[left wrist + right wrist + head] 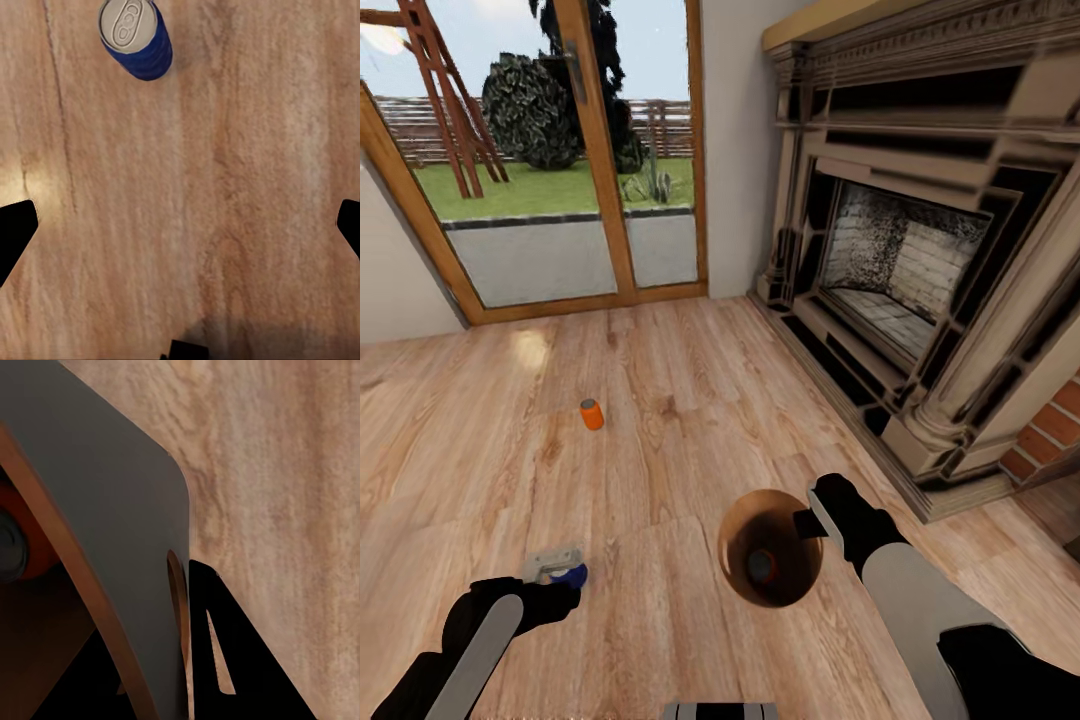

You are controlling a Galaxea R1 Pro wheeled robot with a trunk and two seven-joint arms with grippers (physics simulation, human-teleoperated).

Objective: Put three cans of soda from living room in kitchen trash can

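In the head view the tash can (735, 530), copper-brown inside, hangs just above the floor with my right gripper (812, 522) shut on its rim. One orange can of soda (762, 567) lies inside it. The right wrist view has the tash can wall (112, 510) pinched at my right gripper (182, 585), with that orange can (19, 547) inside. A second orange can (592, 413) stands on the floor farther off. The dark blue can (571, 575) stands at my left gripper (552, 566). In the left wrist view the blue can (136, 37) stands ahead of my open left gripper (180, 229), not between the fingers.
This is the living room: an ornate stone fireplace (920, 260) fills the right side, with red brick (1050, 430) beside it. Wood-framed glass doors (570, 160) stand at the back. Light wood floor (660, 370) stretches between the cans.
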